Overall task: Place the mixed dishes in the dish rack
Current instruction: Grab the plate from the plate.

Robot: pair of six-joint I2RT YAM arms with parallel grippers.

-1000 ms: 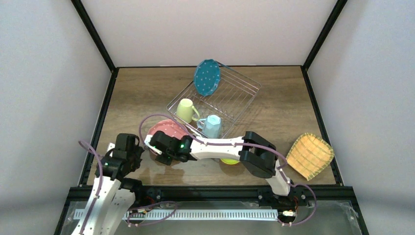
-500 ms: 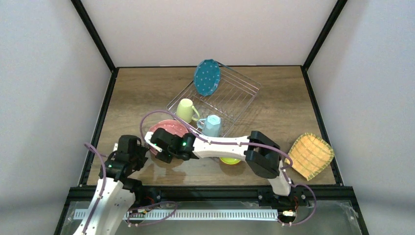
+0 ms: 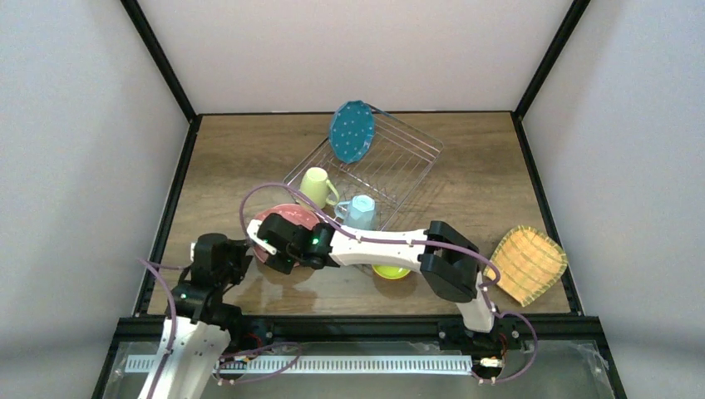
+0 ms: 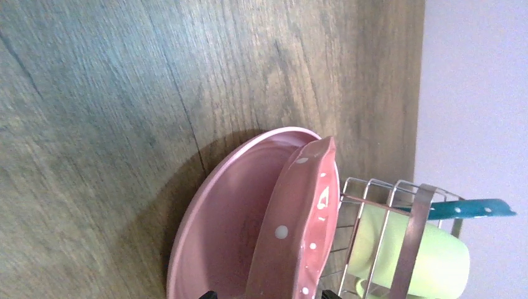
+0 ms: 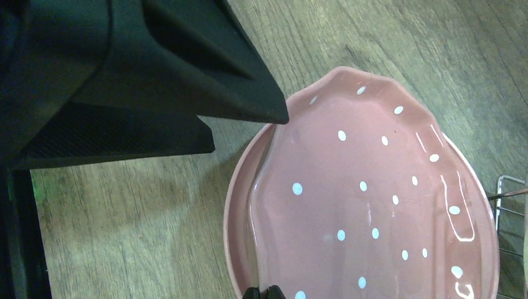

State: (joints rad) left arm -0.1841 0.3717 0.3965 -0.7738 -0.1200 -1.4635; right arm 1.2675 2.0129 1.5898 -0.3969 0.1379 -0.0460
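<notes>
My right gripper [image 3: 266, 242] [image 5: 263, 291] is shut on the near rim of a pink dotted plate [image 5: 373, 205]. It holds the plate tilted up over a plain pink plate [image 5: 241, 187] on the table, left of the dish rack [image 3: 399, 166]. My left gripper [image 3: 237, 252] [image 4: 268, 294] is open just left of both plates, touching nothing. The dotted plate [image 4: 299, 230] stands on edge in front of it. In the rack are a blue dotted plate [image 3: 352, 131] standing up, a pale green mug [image 3: 314, 186] and a light blue mug [image 3: 361, 213].
A lime bowl [image 3: 389, 273] sits on the table, partly hidden under my right forearm. A yellow checked cloth [image 3: 525, 264] lies at the right edge. The rack's wire corner [image 4: 373, 187] is right beside the raised pink plate.
My left arm has barely moved, still just left of the pink plates. My right gripper keeps its hold on the dotted plate and has barely shifted.
</notes>
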